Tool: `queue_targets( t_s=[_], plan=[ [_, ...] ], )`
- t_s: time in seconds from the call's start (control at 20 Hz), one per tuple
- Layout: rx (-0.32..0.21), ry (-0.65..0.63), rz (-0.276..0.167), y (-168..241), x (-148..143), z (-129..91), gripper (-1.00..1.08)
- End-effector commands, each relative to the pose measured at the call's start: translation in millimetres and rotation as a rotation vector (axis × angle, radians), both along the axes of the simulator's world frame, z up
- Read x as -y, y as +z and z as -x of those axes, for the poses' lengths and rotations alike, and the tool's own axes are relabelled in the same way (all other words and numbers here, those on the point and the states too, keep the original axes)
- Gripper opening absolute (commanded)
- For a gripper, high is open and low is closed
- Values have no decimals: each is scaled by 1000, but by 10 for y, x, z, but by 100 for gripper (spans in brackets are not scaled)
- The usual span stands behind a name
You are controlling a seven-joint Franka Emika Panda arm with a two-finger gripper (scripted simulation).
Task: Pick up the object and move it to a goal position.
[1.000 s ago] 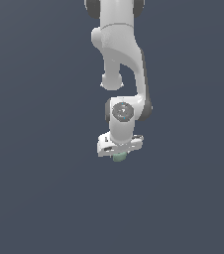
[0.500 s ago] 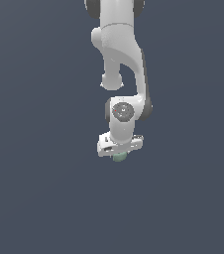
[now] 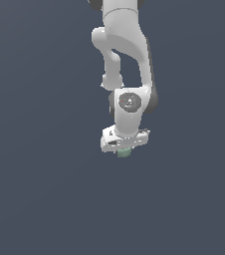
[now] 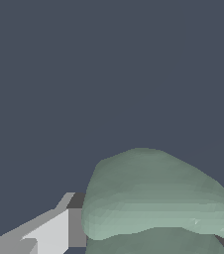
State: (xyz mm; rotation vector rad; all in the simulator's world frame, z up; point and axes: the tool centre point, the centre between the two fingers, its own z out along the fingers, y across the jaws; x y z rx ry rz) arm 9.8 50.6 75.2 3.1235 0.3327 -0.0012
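- Exterior view: the white arm [image 3: 127, 55] reaches down with its gripper [image 3: 124, 147] pointing at the plain dark floor [image 3: 40, 199]. Just under the gripper's crossbar a small pale green lump [image 3: 124, 152] pokes out, sitting between the jaws; only its lower end shows, and the rest is hidden by the gripper body.
- Exterior view, on the grip: the fingers are too small here to see clearly, but the lump sits tight up under the hand, so it looks held rather than lying loose. Whether it is clear of the floor cannot be told from this angle, since no shadow or gap shows.
- Wrist view: the lump [image 4: 158, 201] fills the lower part of the picture, rounded on top with an uneven edge. One pale grey finger [image 4: 52, 230] lies flush against its side, with a sliver of a second at the opposite side, so I judge the jaws clamped on the lump.
- Wrist view, beyond the jaws: only flat dark floor [image 4: 84, 74]; no goal marker is visible in either view.
- Doing this step well: the grip seems made, so the job in hand is the carry. Hold the squeeze steady, as the lump's uneven sides give the flat pads little to bear on and it could twist or slip.
- Move smoothly without jerks or wrist turns, and keep the jaws pointing down until the goal spot is reached.
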Motion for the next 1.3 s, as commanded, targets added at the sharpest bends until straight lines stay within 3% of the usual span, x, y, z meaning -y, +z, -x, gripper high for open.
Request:
queue_targets(
  t_s=[0.0,1.25],
  plan=[
    [1,1,0,175,-81,29,-100],
    [1,1,1,2676,-1231,428,-100]
  ],
)
